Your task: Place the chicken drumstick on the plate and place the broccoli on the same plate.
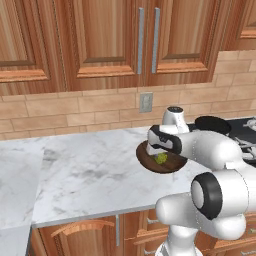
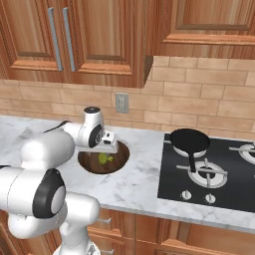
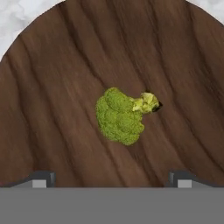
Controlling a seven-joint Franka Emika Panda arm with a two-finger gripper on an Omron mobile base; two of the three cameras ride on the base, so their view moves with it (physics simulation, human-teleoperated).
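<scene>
So the broccoli (image 3: 120, 116) sits pretty much dead centre in the hand view, lying on the dark wooden board (image 3: 52, 109), pale stem end poking toward the right of the frame. The gripper (image 3: 112, 178) hangs right over it with its fingers spread wide, one tip (image 3: 40, 179) at lower left and the other at lower right, nothing between them and nothing touched. You also get a sliver of marble at the top corners of that frame, past the board's rim.

From the left base view the broccoli (image 1: 161, 158) is just a small green lump on the board (image 1: 155, 165), a bit right of centre, tucked under the arm's wrist, so the arm hides a lot of the board. The counter (image 1: 85, 175) stretches off to the left, and an outlet (image 1: 146, 102) sits on the brick wall above.

The right base view opens things up more: board (image 2: 99, 163) and broccoli (image 2: 103, 158) are left of centre, and to the right there's the stove (image 2: 219, 174) with a black pan (image 2: 189, 140) on the back-left burner, handle pointing down-frame. The left base view catches most of that pan's round body at the right side.
</scene>
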